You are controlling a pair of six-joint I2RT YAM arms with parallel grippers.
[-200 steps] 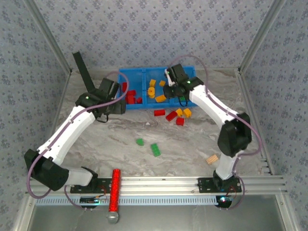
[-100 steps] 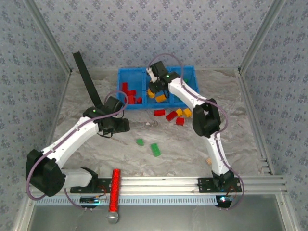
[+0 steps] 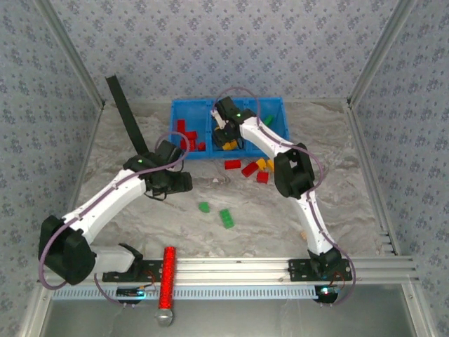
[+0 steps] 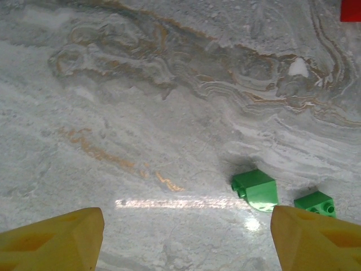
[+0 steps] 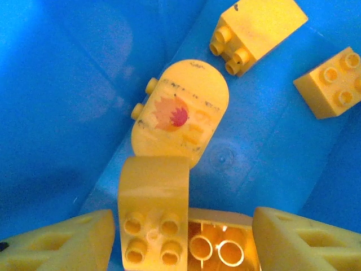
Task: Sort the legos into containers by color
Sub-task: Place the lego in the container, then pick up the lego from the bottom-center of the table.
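While our right gripper (image 5: 183, 226) hangs in the middle compartment of the blue bin (image 3: 177, 133) with its fingers spread, we see two yellow bricks (image 5: 153, 220) lying between them on the bin floor, just beside a round yellow piece (image 5: 180, 113). Our left gripper (image 4: 187, 217) hovers over the marble table (image 4: 141, 84), fingers wide apart and holding nothing, with two green bricks (image 4: 256, 189) near one fingertip. Red bricks (image 3: 186, 133) sit in the bin's left compartment, and loose red and yellow bricks (image 3: 250, 168) lie just in front of the bin.
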